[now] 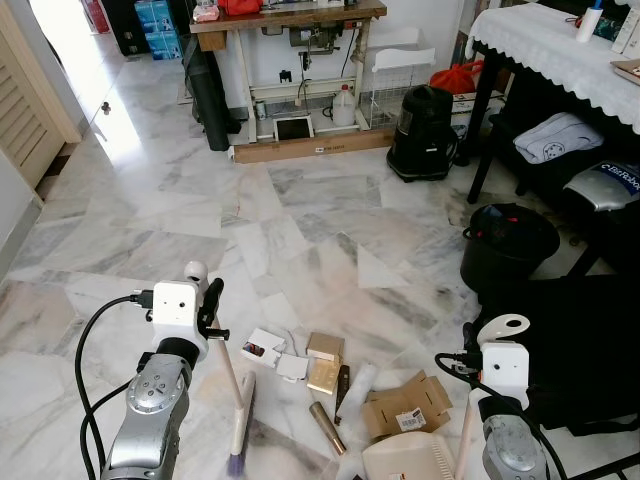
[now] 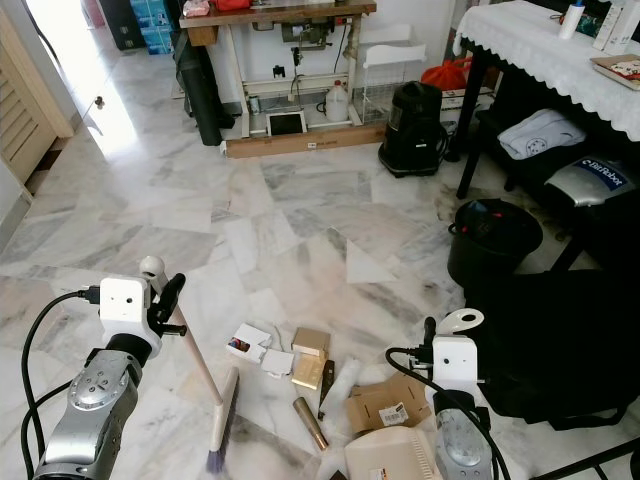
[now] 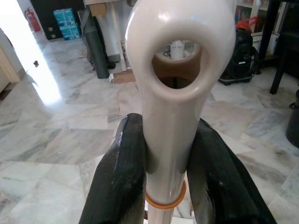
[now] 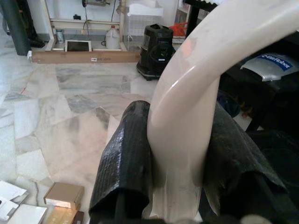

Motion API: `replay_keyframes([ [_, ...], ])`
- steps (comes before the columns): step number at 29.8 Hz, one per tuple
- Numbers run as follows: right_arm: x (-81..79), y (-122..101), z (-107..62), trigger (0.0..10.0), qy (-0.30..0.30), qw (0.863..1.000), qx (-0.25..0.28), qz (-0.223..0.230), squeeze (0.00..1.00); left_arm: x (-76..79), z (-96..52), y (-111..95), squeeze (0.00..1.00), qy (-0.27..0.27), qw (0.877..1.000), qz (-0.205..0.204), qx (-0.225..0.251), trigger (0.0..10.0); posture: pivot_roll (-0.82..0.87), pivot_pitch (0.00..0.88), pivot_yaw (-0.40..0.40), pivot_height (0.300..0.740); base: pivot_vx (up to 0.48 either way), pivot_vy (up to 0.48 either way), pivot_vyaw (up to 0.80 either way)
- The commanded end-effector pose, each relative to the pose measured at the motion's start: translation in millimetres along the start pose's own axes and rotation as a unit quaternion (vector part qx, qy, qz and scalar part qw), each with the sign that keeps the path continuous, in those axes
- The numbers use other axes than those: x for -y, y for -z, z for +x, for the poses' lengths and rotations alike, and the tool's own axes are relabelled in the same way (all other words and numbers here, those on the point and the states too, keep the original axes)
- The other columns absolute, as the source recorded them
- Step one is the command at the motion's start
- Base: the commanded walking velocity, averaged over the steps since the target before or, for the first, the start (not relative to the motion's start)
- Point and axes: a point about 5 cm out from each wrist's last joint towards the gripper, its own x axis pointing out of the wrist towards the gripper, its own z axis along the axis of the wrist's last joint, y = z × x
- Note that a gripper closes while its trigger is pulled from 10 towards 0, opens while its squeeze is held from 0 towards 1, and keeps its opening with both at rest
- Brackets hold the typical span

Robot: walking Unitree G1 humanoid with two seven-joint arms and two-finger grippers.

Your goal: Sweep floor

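Left gripper (image 3: 163,182) clamps broom handle (image 1: 222,345) | right gripper (image 4: 180,182) grips dustpan handle (image 4: 187,116) | cardboard scraps (image 1: 405,405) between on marble floor (image 1: 300,230)

Pale marble floor (image 1: 300,215) with grey veining spreads across the room, and bright daylight glares on it near a louvred wooden door (image 1: 25,110) on the left. Against the white far wall stands a wooden sewing table (image 1: 290,20) on cream legs. At right, a dark table under a white lace cloth (image 1: 560,50) stands beside a black vacuum cleaner (image 1: 422,132).
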Motion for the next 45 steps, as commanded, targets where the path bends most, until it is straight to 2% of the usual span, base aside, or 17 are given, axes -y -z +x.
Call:
replay_keyframes([
  [1,-1.9,-3.5,0.7,10.0,0.0,1.0,0.007,0.003,0.0,-2.5,1.3,-5.8,0.0,-0.003,1.0,0.004,0.02,10.0,0.02,0.0,0.058,0.74,-0.352,0.0,0.0],
  [11,-1.2,-2.6,-0.3,10.0,0.001,1.0,0.004,0.002,0.0,-2.2,1.1,-6.6,0.0,-0.003,1.0,0.003,0.022,10.0,0.02,0.0,0.056,0.74,-0.263,0.0,0.0],
  [37,12.6,-11.8,6.6,10.0,0.049,0.998,0.026,-0.015,0.0,1.0,1.7,0.5,0.0,0.011,1.0,-0.005,-0.001,10.0,0.02,0.0,0.059,0.74,0.0,0.0,0.0],
  [45,18.6,-11.8,9.8,10.0,0.078,0.996,0.025,-0.027,0.0,4.7,3.0,1.1,0.0,0.03,0.999,-0.025,-0.005,10.0,0.02,0.0,0.063,0.74,0.0,0.0,0.0],
])
